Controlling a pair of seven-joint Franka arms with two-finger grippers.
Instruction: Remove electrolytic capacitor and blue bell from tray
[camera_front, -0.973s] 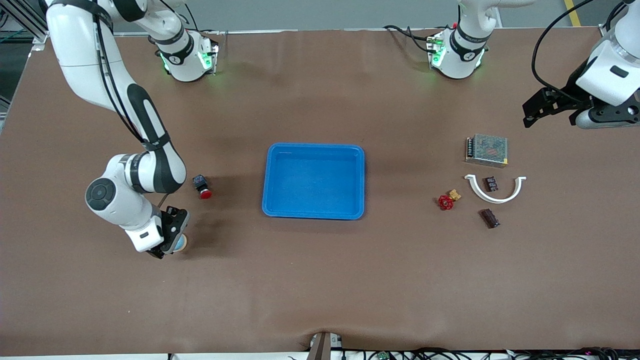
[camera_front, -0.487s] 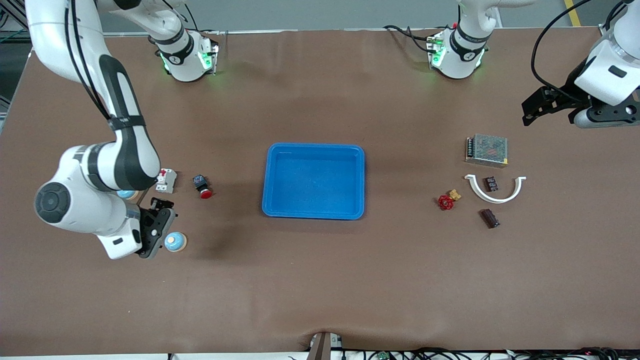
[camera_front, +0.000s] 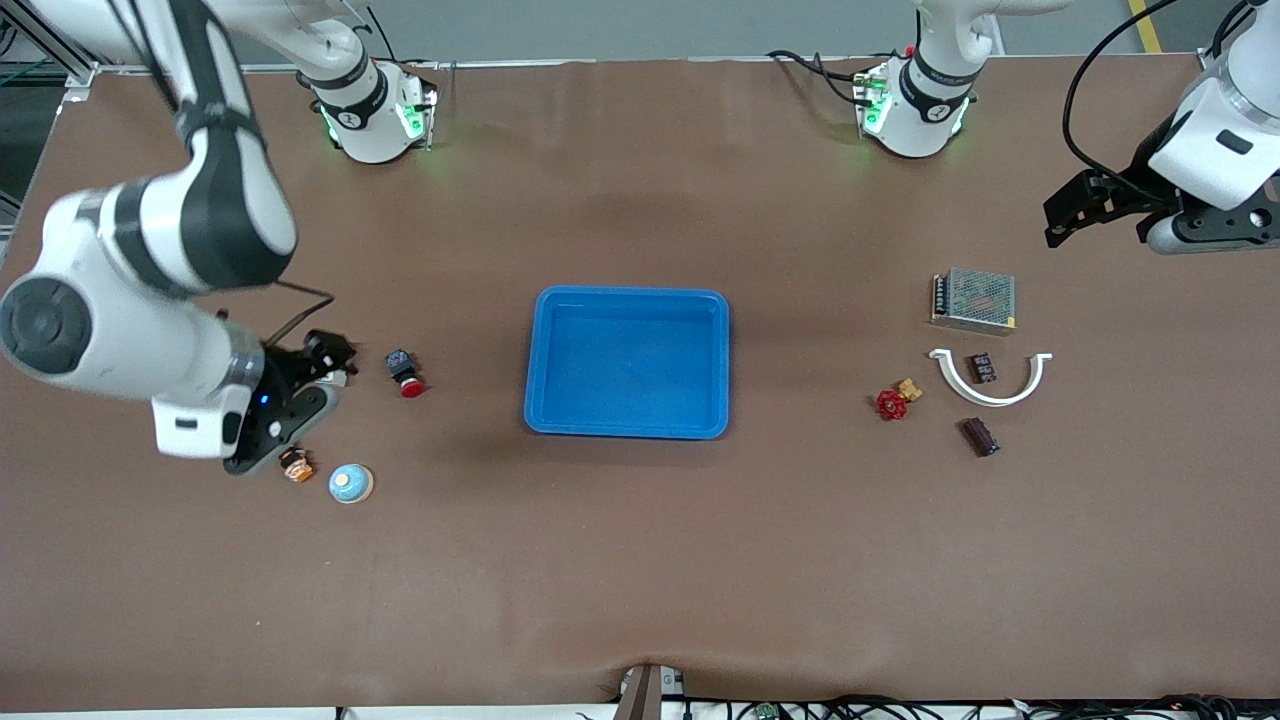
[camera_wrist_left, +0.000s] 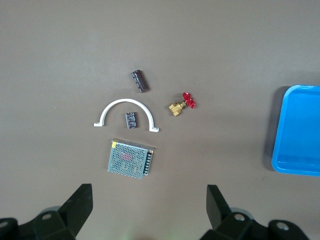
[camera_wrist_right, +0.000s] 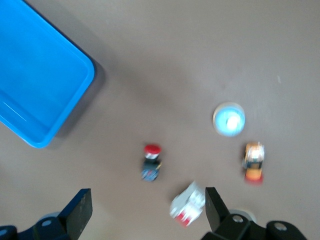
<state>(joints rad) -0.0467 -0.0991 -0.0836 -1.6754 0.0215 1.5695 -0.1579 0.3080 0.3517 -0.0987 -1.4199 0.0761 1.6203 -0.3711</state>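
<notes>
Nearest the front camera, toward the right arm's end of the table, sits a small round pale-blue bell with a tan centre, and just beside it a little orange and black part. The right gripper hangs above these, its two black fingers spread apart and holding nothing; under it lies a small white block with a red mark, and close by a black push-button with a red cap. In the middle of the brown table rests a shallow rectangular blue plastic tray, with nothing in it. Toward the left arm's end lies a dark brown cylindrical capacitor. A little farther off is a brass valve with a red handwheel. Then comes a white curved plastic clip arching around a small dark chip-like part, and farther still a metal mesh-covered power supply box. The left gripper waits in the air over the table's edge at that end, its fingers wide apart and empty.
</notes>
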